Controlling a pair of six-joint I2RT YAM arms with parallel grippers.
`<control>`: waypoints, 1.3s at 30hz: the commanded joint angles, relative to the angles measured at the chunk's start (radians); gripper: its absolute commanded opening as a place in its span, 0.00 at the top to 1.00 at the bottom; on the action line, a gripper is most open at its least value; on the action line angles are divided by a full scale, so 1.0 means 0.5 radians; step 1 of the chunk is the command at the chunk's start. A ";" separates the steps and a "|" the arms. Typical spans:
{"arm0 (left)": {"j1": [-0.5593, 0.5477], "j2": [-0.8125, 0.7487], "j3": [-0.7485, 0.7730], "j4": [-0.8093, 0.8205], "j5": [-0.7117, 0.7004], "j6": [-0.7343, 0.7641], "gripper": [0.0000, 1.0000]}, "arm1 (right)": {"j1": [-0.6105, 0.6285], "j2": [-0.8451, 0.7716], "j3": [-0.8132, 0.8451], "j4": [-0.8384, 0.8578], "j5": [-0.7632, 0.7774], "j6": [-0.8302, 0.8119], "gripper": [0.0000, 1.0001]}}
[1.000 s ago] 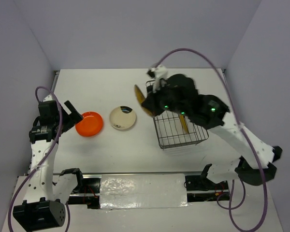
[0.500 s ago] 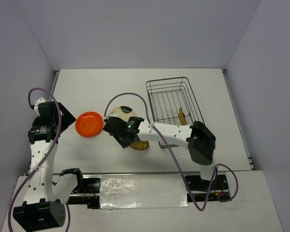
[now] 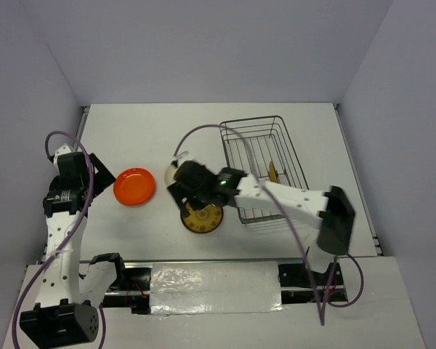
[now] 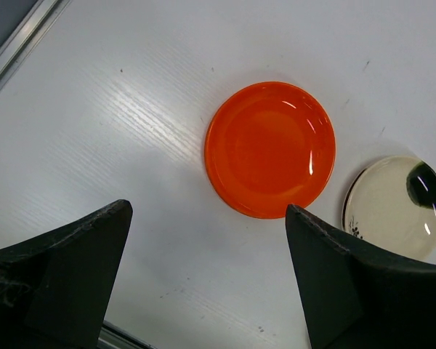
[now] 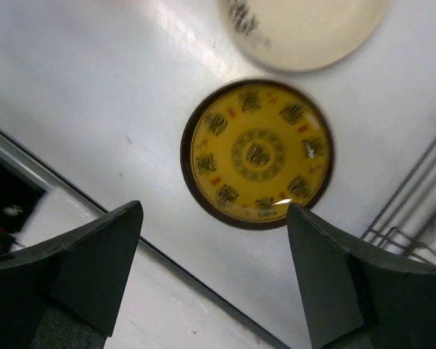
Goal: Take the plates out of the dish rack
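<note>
My right gripper [image 3: 183, 195] is released and grips nothing; in the right wrist view its two fingers [image 5: 94, 262] stand wide apart above the table [image 3: 131, 131]; the olive-yellow plate [image 5: 256, 154] with the brown pattern lies flat on the table between them, touching neither finger. In the top view that plate [image 3: 202, 217] sits just left of the dish rack [image 3: 265, 171], near its front corner but outside the wire. The cream plate [image 5: 305, 29] lies flat just beyond it, the two close but apart; from above my right arm hides most of it [image 3: 170, 174]. One more yellowish plate [image 3: 275, 173] stands on edge inside the rack, towards its right side.

My left gripper [image 4: 208, 211] is also released and empty; its fingers [image 4: 58, 276] hang spread above the table, the orange plate [image 4: 270, 148] flat on the surface just ahead of them and untouched. In the top view the orange plate [image 3: 134, 186] rests left of the cream one, a gap between them; my left gripper [image 3: 96, 169] sits just left of it.
</note>
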 commanded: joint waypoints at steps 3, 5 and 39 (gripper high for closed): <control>-0.003 -0.034 -0.063 0.156 0.249 0.118 0.01 | -0.682 -1.002 -0.507 0.273 -0.108 -0.046 0.18; -0.012 -0.028 -0.069 0.175 0.275 0.128 0.00 | -0.901 -1.132 -0.615 0.227 -0.108 -0.195 0.25; -0.129 -0.025 -0.069 0.157 0.235 0.106 0.01 | -1.737 -1.194 -0.634 -0.015 -0.626 -0.549 1.00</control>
